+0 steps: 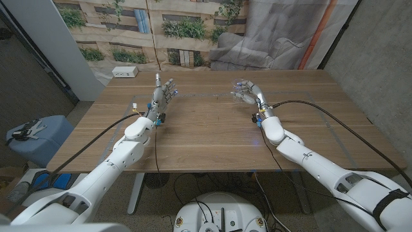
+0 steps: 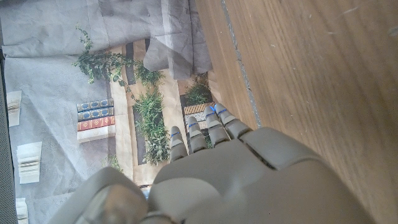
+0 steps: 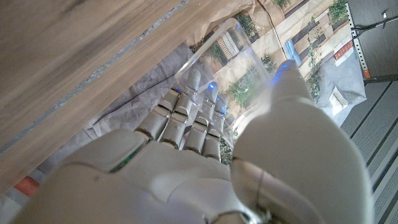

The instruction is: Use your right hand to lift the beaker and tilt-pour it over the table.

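Note:
A clear beaker (image 1: 241, 91) sits in my right hand (image 1: 250, 94) over the far right part of the wooden table (image 1: 206, 145). In the right wrist view the beaker (image 3: 239, 62) lies between the fingers (image 3: 186, 115) and the thumb (image 3: 292, 93), its rim pointing away from the palm. Its base does not touch the table. My left hand (image 1: 162, 95) stands at the far left of the table with its fingers apart and pointing away, holding nothing. The left wrist view shows the palm side of that hand (image 2: 249, 174) beside bare wood.
A white box (image 1: 125, 71) lies on the table's far left corner. A blue bin (image 1: 35, 138) stands left of the table. A printed backdrop and a grey cloth hang behind the far edge.

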Available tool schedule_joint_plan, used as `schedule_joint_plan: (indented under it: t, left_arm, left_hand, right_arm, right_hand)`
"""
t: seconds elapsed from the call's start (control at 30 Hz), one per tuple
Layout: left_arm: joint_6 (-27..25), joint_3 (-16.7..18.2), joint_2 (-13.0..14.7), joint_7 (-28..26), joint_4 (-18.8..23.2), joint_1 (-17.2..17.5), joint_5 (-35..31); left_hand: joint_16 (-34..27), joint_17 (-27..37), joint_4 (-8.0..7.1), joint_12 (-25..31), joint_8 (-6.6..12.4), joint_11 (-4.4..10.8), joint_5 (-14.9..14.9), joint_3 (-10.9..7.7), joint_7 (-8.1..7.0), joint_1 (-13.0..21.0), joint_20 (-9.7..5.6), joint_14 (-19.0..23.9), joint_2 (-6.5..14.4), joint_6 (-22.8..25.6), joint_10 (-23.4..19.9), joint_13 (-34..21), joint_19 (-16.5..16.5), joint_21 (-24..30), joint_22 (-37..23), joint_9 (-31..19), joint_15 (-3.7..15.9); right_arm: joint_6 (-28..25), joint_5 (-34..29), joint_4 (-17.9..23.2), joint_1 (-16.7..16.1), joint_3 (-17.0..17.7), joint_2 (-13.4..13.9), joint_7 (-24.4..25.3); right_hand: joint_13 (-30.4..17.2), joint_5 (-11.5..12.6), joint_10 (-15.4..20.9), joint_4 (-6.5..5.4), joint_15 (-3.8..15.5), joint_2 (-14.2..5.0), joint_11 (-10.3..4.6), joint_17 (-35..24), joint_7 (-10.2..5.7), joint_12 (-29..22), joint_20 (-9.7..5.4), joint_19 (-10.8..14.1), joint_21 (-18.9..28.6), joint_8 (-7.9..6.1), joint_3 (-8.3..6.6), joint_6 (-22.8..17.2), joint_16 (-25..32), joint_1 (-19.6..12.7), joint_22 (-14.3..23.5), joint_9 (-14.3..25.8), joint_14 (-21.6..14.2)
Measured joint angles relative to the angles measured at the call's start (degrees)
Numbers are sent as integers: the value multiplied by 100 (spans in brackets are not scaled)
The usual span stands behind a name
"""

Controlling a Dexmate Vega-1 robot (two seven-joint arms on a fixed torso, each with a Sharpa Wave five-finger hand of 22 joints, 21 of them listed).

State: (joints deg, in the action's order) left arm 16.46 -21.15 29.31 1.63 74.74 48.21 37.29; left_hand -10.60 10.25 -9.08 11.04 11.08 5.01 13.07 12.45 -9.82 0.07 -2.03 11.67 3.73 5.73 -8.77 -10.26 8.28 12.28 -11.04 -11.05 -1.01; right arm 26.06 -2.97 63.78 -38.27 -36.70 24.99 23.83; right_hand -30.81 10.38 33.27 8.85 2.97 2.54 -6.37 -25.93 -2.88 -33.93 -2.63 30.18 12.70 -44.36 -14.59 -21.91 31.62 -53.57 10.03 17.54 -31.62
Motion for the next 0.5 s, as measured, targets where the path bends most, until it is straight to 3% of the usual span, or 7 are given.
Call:
schedule_joint_plan:
  t: [0.23, 0.5]
  left_arm:
    - [0, 0, 0, 0, 0, 0, -1]
    - [0, 0, 0, 0, -1, -1, -1]
  left_hand:
    - [0, 0, 0, 0, 0, 0, 0, 0, -1, 0, 0, 0, 0, -1, 0, 0, 0, 0, 0, 0, 0]
    - [0, 0, 0, 0, 0, 0, 0, 0, -22, 0, 0, 0, 0, -22, 0, 0, 0, 0, 0, 0, 0]
  right_arm:
    - [-286, -157, 398, -63, 61, 286, -143]
    - [-562, -396, 820, -94, 105, 621, -311]
  right_hand:
    - [-29, 25, 0, -16, 13, -1, 0, -25, -31, 0, 100, 221, 66, 0, 16, 31, 0, 1, -1, -27, 17]
    - [-23, 25, 0, -15, -10, -11, 0, -52, -31, 1, 101, 221, 66, 1, 16, 31, 0, 11, -1, -37, 71]
